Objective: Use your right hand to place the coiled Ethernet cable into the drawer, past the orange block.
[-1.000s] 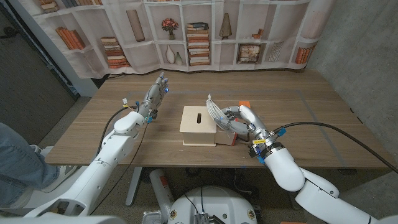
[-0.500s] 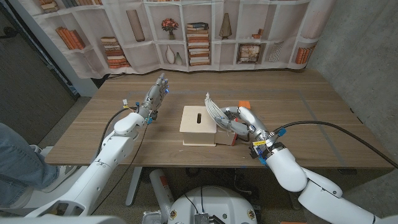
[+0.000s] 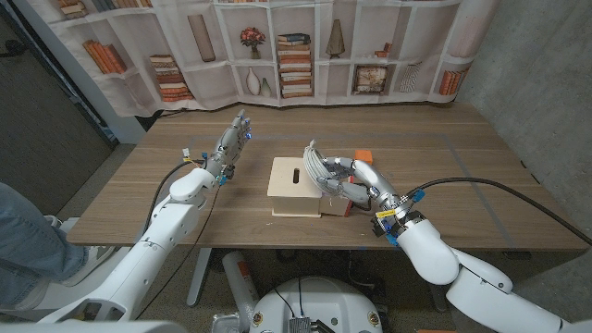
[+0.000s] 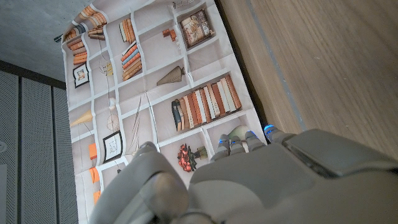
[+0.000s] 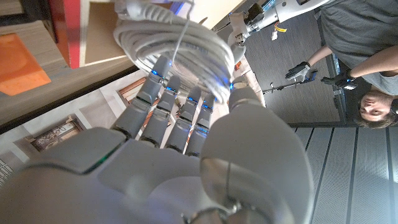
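Coiled Ethernet cable (image 3: 317, 165) — the grey-white loop this job turns on — sits in the grip of the right robot hand (image 3: 356, 181), just at the right side of the pale wooden drawer box (image 3: 295, 186), and we read it as lifted above the worktop (image 3: 444, 176) rather than lying on it. Starting at the left, we see a person's leg in jeans (image 3: 23, 245) at the picture's edge, beside the worktop. Next comes the left robot hand (image 3: 231, 144), raised above the wood with its fingers stretched out straight and close together, holding nothing; its wrist view looks along the palm of that hand (image 4: 261, 180) toward the printed bookshelf backdrop (image 4: 155, 93). Moving on, the drawer box stands near the middle of the worktop, a dark slot in its top face. At its right side the coil stands tilted on edge, the right hand's fingers curled round its lower part. In the right wrist view we see those fingers (image 5: 180, 118) reaching up under the bundled loops of cable (image 5: 174, 43), with the thumb at the side. Just behind the hand the orange block (image 3: 363, 154) lies on the wood — the wrist view also shows it (image 5: 22, 59) as a flat orange face, close to the coil. A person wearing dark gloves (image 5: 367, 68) shows in that same wrist view.
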Available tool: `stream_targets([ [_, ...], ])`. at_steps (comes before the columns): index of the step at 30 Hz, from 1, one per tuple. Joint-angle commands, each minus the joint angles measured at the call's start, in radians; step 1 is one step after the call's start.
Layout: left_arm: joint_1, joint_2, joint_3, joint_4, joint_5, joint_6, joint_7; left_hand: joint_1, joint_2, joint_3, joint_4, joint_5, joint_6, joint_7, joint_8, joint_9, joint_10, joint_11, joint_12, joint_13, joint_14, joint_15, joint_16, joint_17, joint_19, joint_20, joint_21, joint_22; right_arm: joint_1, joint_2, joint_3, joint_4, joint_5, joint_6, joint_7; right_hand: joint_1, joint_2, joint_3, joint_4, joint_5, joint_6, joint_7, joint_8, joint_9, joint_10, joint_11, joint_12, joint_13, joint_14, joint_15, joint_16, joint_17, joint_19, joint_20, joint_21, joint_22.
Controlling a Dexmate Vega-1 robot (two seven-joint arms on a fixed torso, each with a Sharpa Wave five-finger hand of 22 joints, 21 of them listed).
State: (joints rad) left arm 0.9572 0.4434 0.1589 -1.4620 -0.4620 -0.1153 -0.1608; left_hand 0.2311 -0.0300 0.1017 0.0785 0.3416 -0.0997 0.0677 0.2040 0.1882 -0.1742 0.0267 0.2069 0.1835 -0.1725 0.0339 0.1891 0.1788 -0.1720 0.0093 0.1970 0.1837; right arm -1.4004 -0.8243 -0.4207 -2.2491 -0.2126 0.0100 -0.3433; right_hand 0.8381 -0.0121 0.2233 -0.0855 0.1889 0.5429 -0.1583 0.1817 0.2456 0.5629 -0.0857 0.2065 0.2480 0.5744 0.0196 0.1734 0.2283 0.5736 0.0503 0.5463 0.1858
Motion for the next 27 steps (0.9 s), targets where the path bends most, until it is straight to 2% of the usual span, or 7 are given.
stream_targets([
  [1, -0.002, 0.0, 0.003, 0.006, 0.0, 0.002, -0.003, 0.01, 0.002, -0.002, -0.001, 0.003, 0.005, -0.004, -0.001, 0.002, -0.002, -0.002, -0.002, 0.004, -0.095, -0.001, 0.0, 0.004, -0.224, 0.004, 0.009, 0.003, 0.006, -0.005, 0.0, -0.003, 0.009, -0.008, 0.016, -0.029, -0.009, -0.014, 0.002, 0.006, -0.075, 0.009, -0.007, -0.005, -0.057, 0.019, -0.009, -0.004, -0.053, 0.024, 0.004, -0.008, -0.03, 0.021, -0.021, 0.0],
  [6, -0.003, -0.001, 0.003, 0.009, 0.0, 0.003, -0.003, 0.011, 0.003, -0.003, -0.002, 0.003, 0.004, -0.004, -0.001, 0.002, -0.004, -0.004, -0.002, 0.004, -0.096, -0.001, -0.001, 0.004, -0.225, 0.004, 0.009, 0.003, 0.008, -0.005, 0.0, 0.003, 0.02, -0.002, 0.019, -0.045, -0.012, -0.02, 0.007, 0.009, -0.107, 0.018, -0.007, -0.007, -0.092, 0.033, -0.013, -0.007, -0.075, 0.03, 0.005, -0.012, -0.043, 0.032, -0.031, 0.0],
  [27, -0.005, -0.007, 0.003, 0.011, 0.002, -0.003, 0.0, 0.016, 0.005, -0.008, -0.003, 0.003, 0.004, -0.004, -0.002, 0.002, -0.002, -0.003, -0.002, 0.004, -0.096, -0.001, -0.001, 0.004, -0.225, 0.004, 0.009, 0.004, 0.004, 0.002, 0.017, 0.017, 0.031, 0.039, -0.006, -0.066, -0.01, -0.025, 0.016, 0.011, -0.111, 0.022, 0.003, -0.009, -0.096, 0.039, -0.006, -0.01, -0.082, 0.032, 0.011, -0.014, -0.046, 0.034, -0.038, 0.0],
])
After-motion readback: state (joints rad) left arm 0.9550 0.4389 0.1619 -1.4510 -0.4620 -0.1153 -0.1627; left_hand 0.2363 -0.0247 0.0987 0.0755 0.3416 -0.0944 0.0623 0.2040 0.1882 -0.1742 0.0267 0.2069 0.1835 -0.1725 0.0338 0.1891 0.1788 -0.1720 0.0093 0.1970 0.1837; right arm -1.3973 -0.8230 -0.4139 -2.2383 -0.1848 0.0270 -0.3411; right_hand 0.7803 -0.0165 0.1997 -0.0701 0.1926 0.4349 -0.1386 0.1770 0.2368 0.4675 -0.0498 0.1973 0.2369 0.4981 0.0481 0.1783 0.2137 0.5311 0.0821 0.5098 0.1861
